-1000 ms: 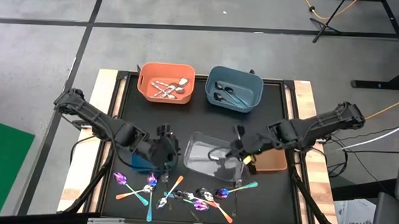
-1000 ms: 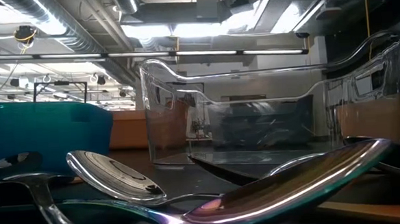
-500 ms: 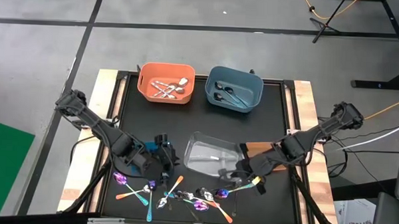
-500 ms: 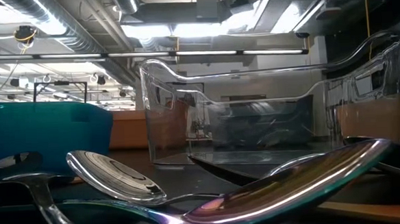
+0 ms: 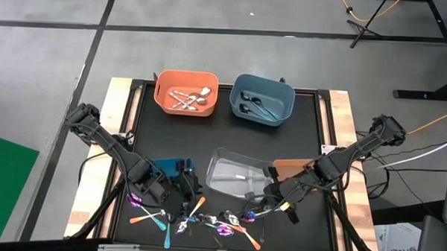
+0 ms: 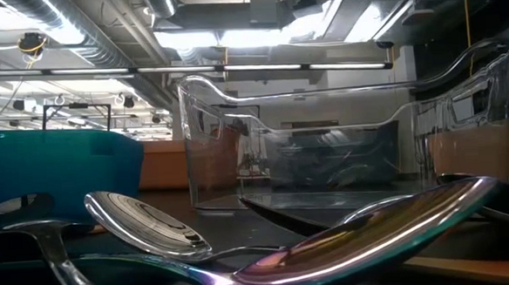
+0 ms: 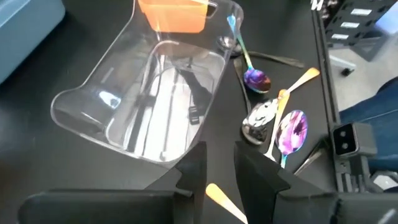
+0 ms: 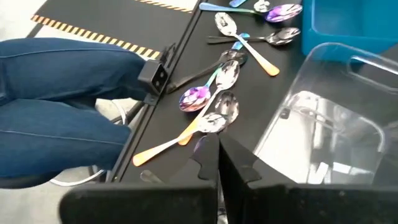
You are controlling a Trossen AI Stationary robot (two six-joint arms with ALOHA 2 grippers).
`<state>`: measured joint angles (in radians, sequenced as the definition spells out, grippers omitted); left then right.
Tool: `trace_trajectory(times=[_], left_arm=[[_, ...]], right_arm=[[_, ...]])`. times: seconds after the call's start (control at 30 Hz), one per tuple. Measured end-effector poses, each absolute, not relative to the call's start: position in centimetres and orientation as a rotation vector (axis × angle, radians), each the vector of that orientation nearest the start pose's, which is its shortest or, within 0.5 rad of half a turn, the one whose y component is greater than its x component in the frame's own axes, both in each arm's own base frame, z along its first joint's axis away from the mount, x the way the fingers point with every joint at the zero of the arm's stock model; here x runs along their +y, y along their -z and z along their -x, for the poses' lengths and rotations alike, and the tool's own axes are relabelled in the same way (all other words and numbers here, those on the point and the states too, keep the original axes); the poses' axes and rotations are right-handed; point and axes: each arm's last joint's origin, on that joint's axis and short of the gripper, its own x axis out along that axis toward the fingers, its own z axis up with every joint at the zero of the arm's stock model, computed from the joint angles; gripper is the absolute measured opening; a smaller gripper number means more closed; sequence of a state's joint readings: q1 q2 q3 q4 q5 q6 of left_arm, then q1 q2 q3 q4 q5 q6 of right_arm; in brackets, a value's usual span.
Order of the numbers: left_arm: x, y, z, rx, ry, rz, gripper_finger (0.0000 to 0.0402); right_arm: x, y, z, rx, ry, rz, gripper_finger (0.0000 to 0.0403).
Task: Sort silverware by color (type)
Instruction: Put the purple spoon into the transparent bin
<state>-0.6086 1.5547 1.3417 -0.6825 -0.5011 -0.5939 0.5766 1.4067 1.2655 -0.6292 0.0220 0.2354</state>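
The silverware (image 5: 205, 218) lies scattered by the table's near edge: purple-teal spoons, silver spoons and pieces with orange or teal handles. My left gripper (image 5: 187, 199) hangs open over its left part; an orange handle (image 7: 222, 200) shows on the table between the fingers (image 7: 219, 158). My right gripper (image 5: 259, 207) hovers shut above the right part, just over a silver spoon (image 8: 214, 121) and a purple spoon (image 8: 196, 94). Neither gripper carries anything.
A clear bin (image 5: 237, 174) sits mid-table, with a teal bin (image 5: 170, 167) on its left and a brown bin (image 5: 300, 171) on its right. Far back are an orange bin (image 5: 186, 92) holding silver pieces and a blue bin (image 5: 263, 99) holding dark ones. A person's legs (image 8: 56, 106) are beyond the near edge.
Both grippers have moved toward the table's near edge and slightly down. The left came from over the teal bin, the right from over the clear bin's right side. Both now hang above the scattered silverware. The silverware has stayed where it was.
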Motion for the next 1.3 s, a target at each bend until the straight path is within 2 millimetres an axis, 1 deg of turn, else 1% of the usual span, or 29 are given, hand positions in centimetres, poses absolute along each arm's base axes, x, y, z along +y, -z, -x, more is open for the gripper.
trace_trajectory(times=[0.07,0.13,0.27,0.4,0.5,0.6,0.77,0.9,1.03,1.23,1.3], left_arm=[[-17.6,-30.1,-27.6,0.743,-0.129,0.092,0.0075],[-17.7,-30.0,-27.6,0.746,-0.128,0.087,0.0075],[-17.9,-29.9,-27.7,0.743,-0.128,0.085,0.0075],[-17.9,-29.9,-27.7,0.745,-0.124,0.087,0.0075],[-17.9,-29.9,-27.7,0.744,-0.123,0.086,0.0075],[-17.9,-29.9,-27.7,0.742,-0.125,0.086,0.0075],[-17.9,-29.9,-27.7,0.742,-0.126,0.085,0.0075],[-17.9,-29.9,-27.7,0.742,-0.126,0.085,0.0075],[-17.9,-29.9,-27.7,0.742,-0.126,0.084,0.0075],[-17.9,-29.9,-27.7,0.742,-0.126,0.085,0.0075],[-17.9,-29.9,-27.7,0.742,-0.126,0.085,0.0075]], right_arm=[[16.3,-32.0,-25.1,0.811,-0.448,0.008,0.0003],[16.5,-31.7,-25.2,0.824,-0.465,0.003,0.0014],[16.7,-31.2,-25.5,0.851,-0.472,-0.022,0.0058],[17.0,-30.9,-25.5,0.914,-0.494,-0.136,0.0104],[17.7,-30.6,-25.2,0.961,-0.535,-0.193,0.0124],[18.9,-30.5,-24.4,0.985,-0.564,-0.202,0.0129],[20.8,-30.2,-22.8,1.005,-0.594,-0.156,0.013],[21.7,-29.8,-21.6,1.025,-0.499,-0.119,0.0131],[22.2,-29.0,-20.3,1.085,-0.386,-0.088,0.0131],[23.2,-26.9,-18.5,1.211,-0.247,0.025,0.0131],[23.5,-26.2,-18.3,1.221,-0.216,0.071,0.0131]])
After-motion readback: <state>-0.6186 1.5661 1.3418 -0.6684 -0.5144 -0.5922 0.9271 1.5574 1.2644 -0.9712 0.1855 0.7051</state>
